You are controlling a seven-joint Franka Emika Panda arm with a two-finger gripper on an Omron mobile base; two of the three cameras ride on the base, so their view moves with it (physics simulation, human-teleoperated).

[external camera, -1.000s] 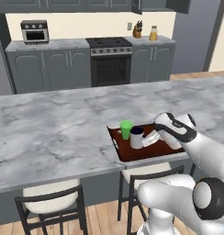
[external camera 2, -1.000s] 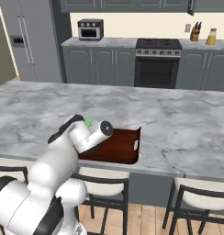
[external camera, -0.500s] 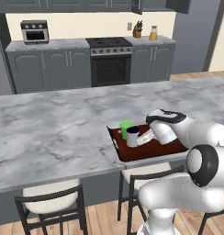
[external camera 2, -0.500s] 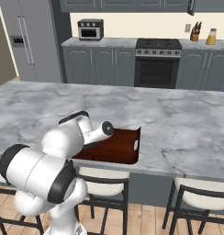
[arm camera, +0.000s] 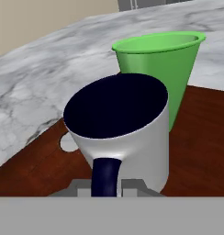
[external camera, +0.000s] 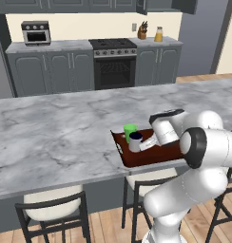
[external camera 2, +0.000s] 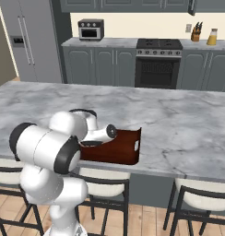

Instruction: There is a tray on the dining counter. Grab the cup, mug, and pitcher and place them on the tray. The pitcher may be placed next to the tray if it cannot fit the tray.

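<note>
On the dining counter (external camera: 56, 137) lies the dark reddish-brown tray (external camera: 158, 153), whose right end also shows in the right base view (external camera 2: 126, 148). The green cup (external camera: 130, 130) stands upright at the tray's left end. Just in front of it stands the grey-white mug (external camera: 135, 142). In the hand view the mug (arm camera: 132, 137) is upright on the tray (arm camera: 201, 151), with the cup (arm camera: 164, 69) close behind it. My gripper (arm camera: 106, 187) is low over the tray, its fingertips (arm camera: 132, 186) against both sides of the mug's dark handle. The pitcher (external camera: 158, 34) with orange liquid stands on the far back counter.
Stools with pale seats (external camera: 51, 209) stand under the counter's near edge. A stove (external camera: 115, 61) and grey cabinets line the back wall, with a knife block (external camera: 143, 32) beside the pitcher (external camera 2: 211, 37) and a toaster oven (external camera: 36, 32) at the left.
The mug has come down in my gripper from above the tray to stand on it beside the green cup. The arm's elbow has risen higher and closer to the tray.
</note>
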